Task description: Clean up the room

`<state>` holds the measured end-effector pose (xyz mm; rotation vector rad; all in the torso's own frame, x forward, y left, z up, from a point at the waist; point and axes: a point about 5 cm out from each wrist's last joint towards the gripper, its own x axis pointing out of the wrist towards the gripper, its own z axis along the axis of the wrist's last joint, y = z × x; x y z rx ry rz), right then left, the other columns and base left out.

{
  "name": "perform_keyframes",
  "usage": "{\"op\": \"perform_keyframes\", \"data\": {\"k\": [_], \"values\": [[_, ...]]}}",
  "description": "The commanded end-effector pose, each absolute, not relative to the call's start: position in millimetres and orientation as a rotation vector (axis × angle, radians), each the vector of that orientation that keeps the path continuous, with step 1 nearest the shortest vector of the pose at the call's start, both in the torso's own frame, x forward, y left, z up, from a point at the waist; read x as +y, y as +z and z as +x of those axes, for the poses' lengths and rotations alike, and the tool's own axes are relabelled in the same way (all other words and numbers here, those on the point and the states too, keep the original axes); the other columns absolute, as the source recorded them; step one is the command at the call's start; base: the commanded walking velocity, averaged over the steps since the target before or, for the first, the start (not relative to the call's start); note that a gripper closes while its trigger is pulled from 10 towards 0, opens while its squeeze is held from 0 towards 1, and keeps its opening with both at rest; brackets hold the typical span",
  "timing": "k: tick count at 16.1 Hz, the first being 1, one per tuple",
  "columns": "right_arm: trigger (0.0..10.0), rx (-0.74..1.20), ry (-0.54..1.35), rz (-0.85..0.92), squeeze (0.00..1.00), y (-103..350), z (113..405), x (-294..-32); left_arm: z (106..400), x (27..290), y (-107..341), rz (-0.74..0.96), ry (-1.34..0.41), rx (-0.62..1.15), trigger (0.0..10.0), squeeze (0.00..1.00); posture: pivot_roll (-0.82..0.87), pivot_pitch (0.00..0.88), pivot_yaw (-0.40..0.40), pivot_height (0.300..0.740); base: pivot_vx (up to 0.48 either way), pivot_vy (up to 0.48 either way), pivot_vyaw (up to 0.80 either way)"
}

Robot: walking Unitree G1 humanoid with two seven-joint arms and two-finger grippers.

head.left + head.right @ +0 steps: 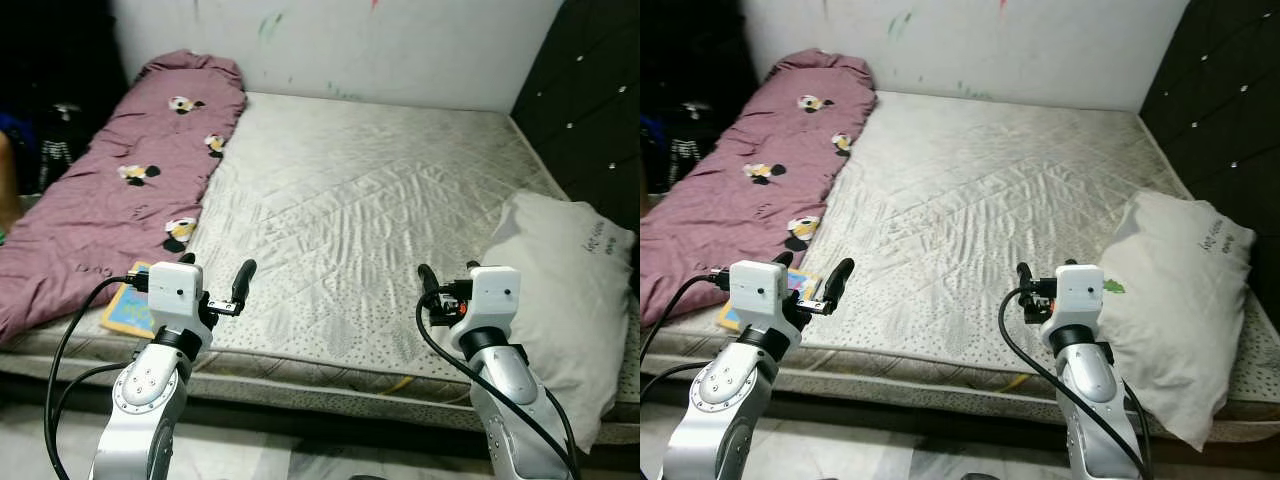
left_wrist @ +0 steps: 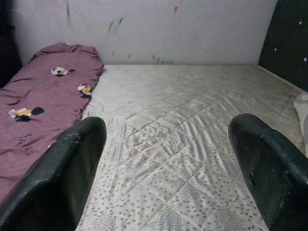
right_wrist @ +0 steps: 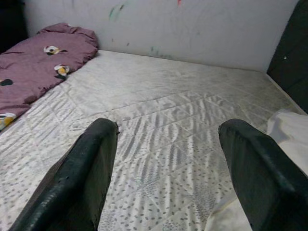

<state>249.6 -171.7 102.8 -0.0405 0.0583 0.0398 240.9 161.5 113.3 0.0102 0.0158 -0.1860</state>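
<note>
Both hands are released and empty: left hand (image 1: 222,290), right hand (image 1: 445,292). The white pillow (image 1: 565,300) just right of the right hand looks soft and light; pinch a corner. The purple quilt (image 1: 120,190), left of the left hand, is limp and bulkier.

The head's two eyes are looking down across the mattress (image 1: 370,200) from its near edge; both wrist cameras are facing the far wall (image 2: 168,29), sharing that mattress.

Counted: one quilted mattress (image 1: 360,210), one purple blanket (image 1: 120,190) printed with cartoon figures, one white pillow (image 1: 565,290), one colourful book (image 1: 130,308) at the edge of the blanket, two grippers: left gripper (image 1: 215,285), right gripper (image 1: 445,290).
</note>
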Motion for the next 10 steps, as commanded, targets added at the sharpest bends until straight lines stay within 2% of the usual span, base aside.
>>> {"op": "perform_keyframes", "data": {"k": [1, 3, 10], "values": [[10.0, 0.05, 0.044, -0.042, 0.0, 104.8, 251.8, -171.2, 241.1, 163.5, 117.4, 0.01, -0.191, -0.004, 10.0, 0.0, -0.05, 0.0, -0.06, 0.74, 0.0, 0.0, 0.0], [10.0, 0.05, 0.043, -0.043, 0.0, 104.9, 251.9, -171.3, 241.3, 163.4, 117.8, 0.009, -0.195, -0.007, 10.0, 0.0, -0.05, 0.0, -0.06, 0.74, 0.127, 0.0, 0.0], [10.0, 0.044, 0.042, -0.04, 0.0, 106.0, 253.5, -172.3, 241.8, 163.3, 118.0, 0.003, -0.196, -0.009, 10.0, 0.0, -0.05, 0.0, -0.064, 0.74, 0.295, 0.0, 0.0]]}}
